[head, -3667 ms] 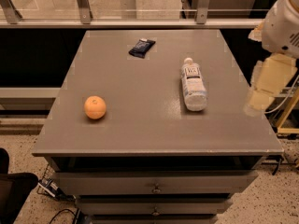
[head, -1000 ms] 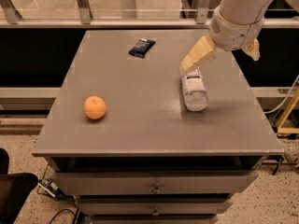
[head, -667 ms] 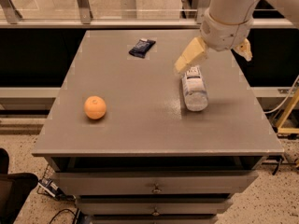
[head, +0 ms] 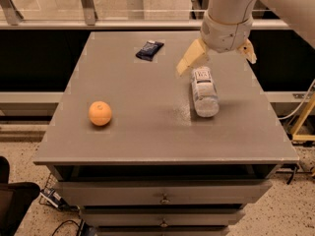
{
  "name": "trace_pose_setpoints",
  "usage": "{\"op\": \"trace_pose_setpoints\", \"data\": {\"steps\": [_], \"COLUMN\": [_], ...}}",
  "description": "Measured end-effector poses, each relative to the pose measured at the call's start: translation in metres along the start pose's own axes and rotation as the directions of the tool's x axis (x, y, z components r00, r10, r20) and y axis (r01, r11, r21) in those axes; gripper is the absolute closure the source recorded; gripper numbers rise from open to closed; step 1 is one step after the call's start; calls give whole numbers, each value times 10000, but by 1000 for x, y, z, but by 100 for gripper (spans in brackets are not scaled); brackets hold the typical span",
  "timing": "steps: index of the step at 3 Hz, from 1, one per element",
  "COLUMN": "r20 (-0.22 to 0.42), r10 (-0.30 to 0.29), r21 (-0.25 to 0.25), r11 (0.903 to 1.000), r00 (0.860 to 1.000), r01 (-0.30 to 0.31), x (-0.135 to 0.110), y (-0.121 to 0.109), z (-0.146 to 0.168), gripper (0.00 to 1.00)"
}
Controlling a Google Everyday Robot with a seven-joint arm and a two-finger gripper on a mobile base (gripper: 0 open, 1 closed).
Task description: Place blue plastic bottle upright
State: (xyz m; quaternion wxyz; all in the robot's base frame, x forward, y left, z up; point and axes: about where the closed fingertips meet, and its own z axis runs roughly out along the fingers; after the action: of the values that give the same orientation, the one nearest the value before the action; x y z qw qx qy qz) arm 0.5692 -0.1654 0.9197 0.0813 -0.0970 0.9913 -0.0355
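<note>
The blue plastic bottle (head: 204,92) is clear with a white label and lies on its side on the right half of the grey table (head: 147,132). Its length runs front to back. Its far end, with the cap, is in view below my gripper. My gripper (head: 216,65) hangs over that far end, pointing down. It is open, with one cream finger (head: 189,59) to the left of the bottle and the other finger (head: 247,50) to the right. It holds nothing.
An orange (head: 100,113) sits at the left of the table. A small dark blue snack packet (head: 149,49) lies near the far edge. Drawers (head: 162,198) are below the front edge. A railing runs behind the table.
My arm has come in from the right side of the table to above the bottle's far end, then shifted a little left. The bottle, orange and packet have not moved.
</note>
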Motion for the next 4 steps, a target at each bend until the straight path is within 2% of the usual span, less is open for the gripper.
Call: {"op": "trace_pose_setpoints", "data": {"steps": [2, 4], "r20": [-364, -227], "r10": [698, 884], "r21": [-841, -1335], "r11": [9938, 9869], "r00": [9969, 9958], "r01": [-726, -907], "x": [-16, -18], "y": [-4, 1], "z": [17, 31], "gripper": [0, 0]}}
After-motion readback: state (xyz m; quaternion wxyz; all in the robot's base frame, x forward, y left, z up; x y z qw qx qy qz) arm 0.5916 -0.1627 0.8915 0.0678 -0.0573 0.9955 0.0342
